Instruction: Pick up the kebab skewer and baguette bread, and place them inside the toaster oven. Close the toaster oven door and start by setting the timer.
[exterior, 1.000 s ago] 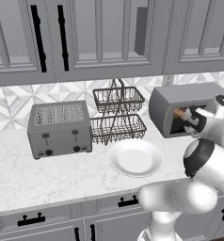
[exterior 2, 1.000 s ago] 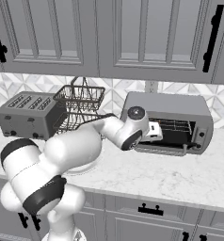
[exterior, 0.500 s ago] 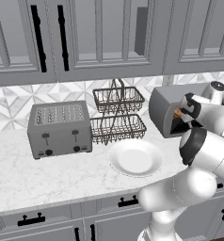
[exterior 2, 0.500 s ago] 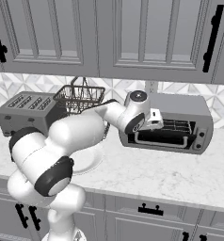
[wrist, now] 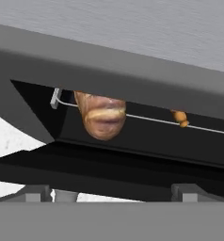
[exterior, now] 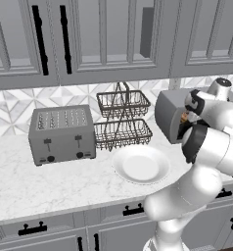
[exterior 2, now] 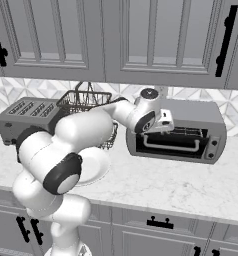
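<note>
The grey toaster oven (exterior 2: 211,122) stands on the counter at the right, and its dark glass toaster oven door (exterior 2: 168,146) hangs tilted and partly open. In the hand view the golden-brown baguette bread (wrist: 102,117) lies inside on the wire rack (wrist: 147,120). The orange tip of the kebab skewer (wrist: 180,117) shows farther along the same rack. My gripper (exterior 2: 164,120) is at the oven's upper left front, just above the door's top edge. It is open, and its fingertips (wrist: 38,192) stand wide apart with nothing held.
A grey slotted pop-up toaster (exterior: 62,133) sits at the left of the marble counter (exterior: 50,181). A two-tier wire basket (exterior: 122,120) stands behind a white plate (exterior: 140,164). Wall cabinets hang low above the oven.
The oven door has swung up from lying flat open to partly shut. My hand rose with it to the oven's upper left front and stayed open.
</note>
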